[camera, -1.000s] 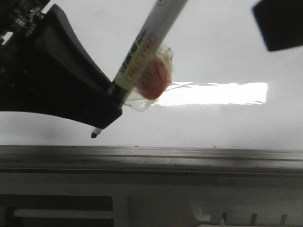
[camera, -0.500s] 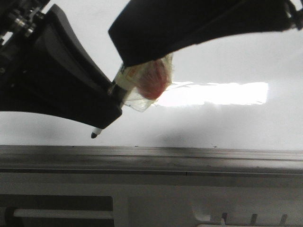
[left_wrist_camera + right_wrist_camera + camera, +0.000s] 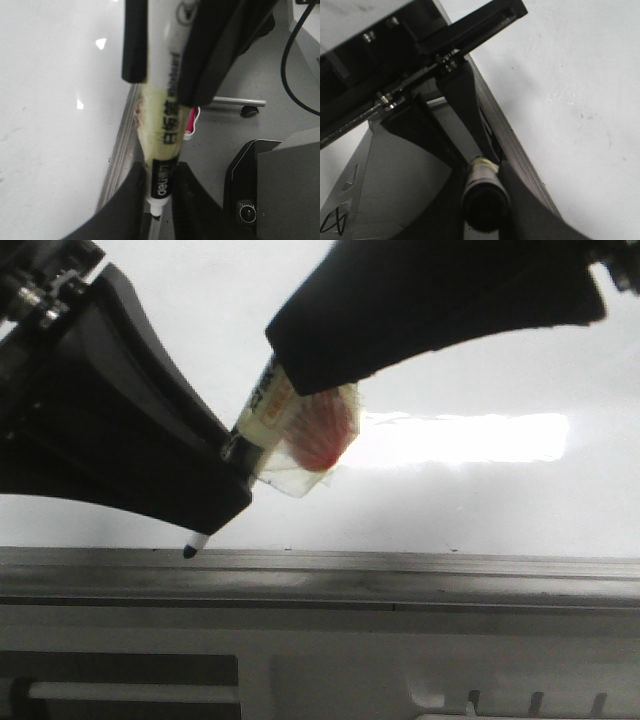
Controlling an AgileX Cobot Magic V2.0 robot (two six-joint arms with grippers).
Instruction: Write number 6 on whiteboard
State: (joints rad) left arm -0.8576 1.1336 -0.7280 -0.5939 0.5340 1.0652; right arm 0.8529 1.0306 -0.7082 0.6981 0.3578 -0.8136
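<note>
Marker [image 3: 268, 408]: clamped low on the barrel by my left gripper [image 3: 232, 445], tip angled down past my fingers so it can meet the board
Right gripper [image 3: 481, 192]: my fingers closed round the marker's top end, apparently to steady it
Whiteboard [image 3: 480, 350]: beyond the tip, frame just under it
Number 6: no stroke visible
</note>
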